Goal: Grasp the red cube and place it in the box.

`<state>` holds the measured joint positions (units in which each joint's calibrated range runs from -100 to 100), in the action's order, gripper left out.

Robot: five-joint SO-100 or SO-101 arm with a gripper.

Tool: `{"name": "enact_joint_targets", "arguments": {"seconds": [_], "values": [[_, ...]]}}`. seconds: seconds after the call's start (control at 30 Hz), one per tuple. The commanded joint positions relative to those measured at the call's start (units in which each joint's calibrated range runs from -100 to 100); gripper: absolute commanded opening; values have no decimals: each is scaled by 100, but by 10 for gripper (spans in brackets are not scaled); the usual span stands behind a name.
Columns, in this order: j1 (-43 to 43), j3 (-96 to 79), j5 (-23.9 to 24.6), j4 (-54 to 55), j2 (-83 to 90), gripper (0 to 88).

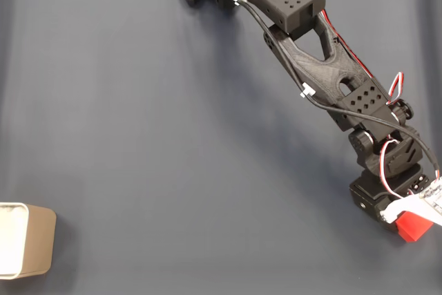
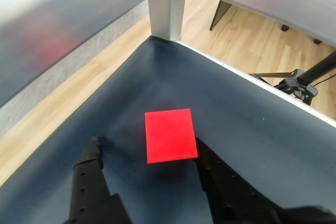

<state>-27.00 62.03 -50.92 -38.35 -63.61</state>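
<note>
Here I'm looking at a dark blue-grey surface (image 1: 138, 136) that spans the whole fixed view, and the black arm (image 1: 314, 60) reaches across it from the top edge down toward the lower right corner, red and white wires looping along its lower joints. Far off at the lower left edge sits the cream-white box (image 1: 38, 243), open-topped, partly cut by the frame — well apart from everything else.

In the wrist view the surface runs up to a metal frame rail (image 2: 167, 11), with wooden floor (image 2: 252, 30) beyond and a black tripod leg (image 2: 299, 80) at the right.

The hand (image 2: 147, 150) is spread wide, its two black fingers (image 2: 89, 177) entering from the bottom edge. The red cube (image 2: 170, 135) lies on the surface between the fingertips — close against the right finger, with a clear gap to the left one. I can't tell whether the right finger actually touches it. In the fixed view the cube (image 1: 413, 226) peeks out at the lower right edge, just below the arm's end.
</note>
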Motion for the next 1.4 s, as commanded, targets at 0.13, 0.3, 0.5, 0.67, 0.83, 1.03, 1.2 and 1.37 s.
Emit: {"name": "enact_joint_targets", "arguments": {"seconds": [0.13, 0.3, 0.5, 0.67, 0.83, 1.03, 1.2, 1.37], "values": [[-20, 139, -34, -26, 460, 246], [-6, 148, -83, -26, 486, 184], [16, 139, -107, -26, 547, 101], [23, 38, -147, -67, 703, 19], [23, -345, -181, -84, 1032, 0], [37, -728, -205, -108, 1379, 0], [72, -1239, -205, -206, 1847, 0], [136, -2142, -117, -428, 2817, 0]]}}
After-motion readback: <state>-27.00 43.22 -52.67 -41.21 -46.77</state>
